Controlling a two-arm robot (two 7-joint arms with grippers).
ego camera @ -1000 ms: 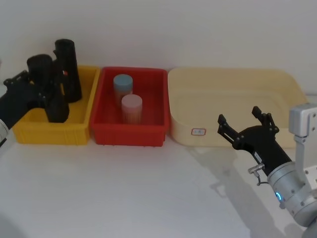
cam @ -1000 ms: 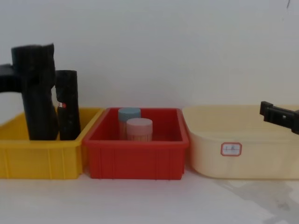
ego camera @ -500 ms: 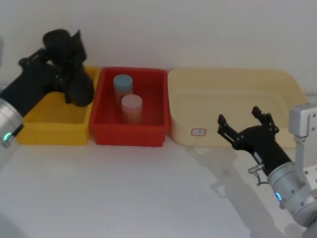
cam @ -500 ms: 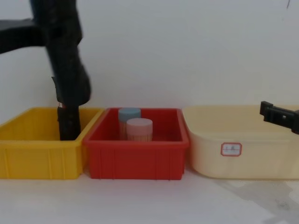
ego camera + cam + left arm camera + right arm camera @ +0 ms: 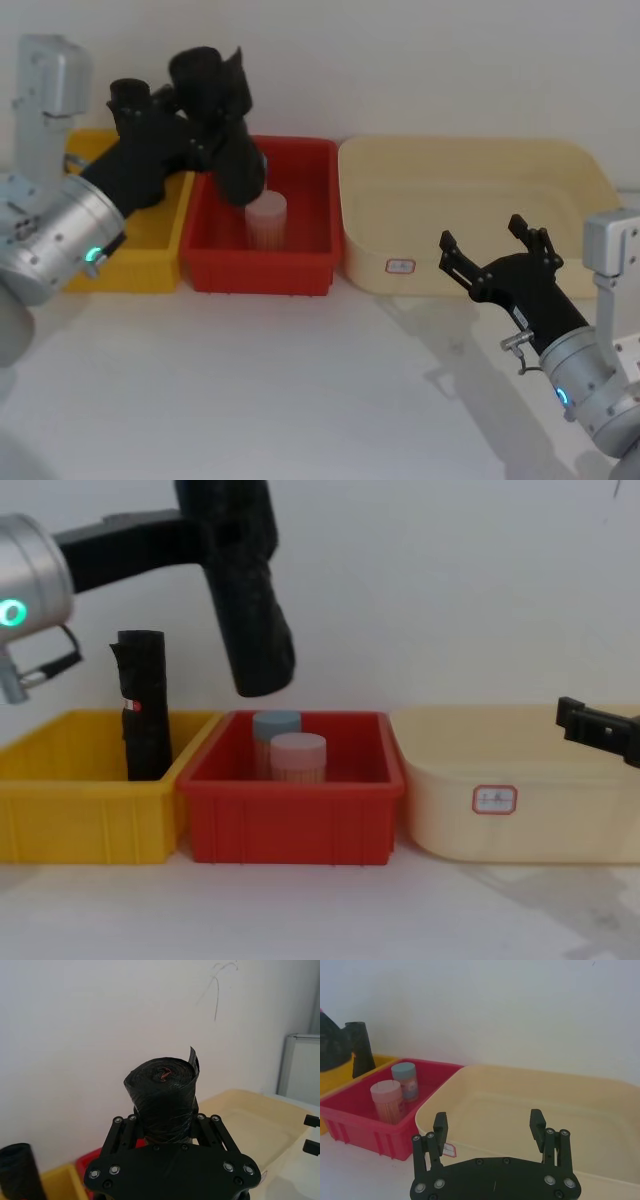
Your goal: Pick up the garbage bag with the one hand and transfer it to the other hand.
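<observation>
Left gripper [image 5: 166, 1121], long black angular claw on a fat silver-grey arm with a cyan-green ring light: closed around the garbage bag [image 5: 245, 590], a thick black roll of crinkly matte plastic, no label. Fingers hug both sides of the roll's upper part. In the chest view the lower half hangs free below them, which leaves room for a second claw to take hold.

Bag is airborne and tilted. Its lower end hangs above the red plastic bin [image 5: 290, 825], clear of the two capped jars [image 5: 298, 755] inside. Probably over the bin's left half, though depth is hard to judge here.

Slimmer black roll [image 5: 140, 720] with a red-and-white mark stands upright in the yellow plastic bin [image 5: 60, 815]. Not the target.

Right gripper [image 5: 485, 238], black claw on a silver-grey arm with a blue ring light: spread wide, empty, hovering over the white table [image 5: 300, 400] in front of the shallow cream tray [image 5: 560, 820], well apart from the bag. Open and pointed toward the bins, so it reads as waiting to receive.

Judgement: pickup done, handover not yet made. The gap between the claws has to close first.
</observation>
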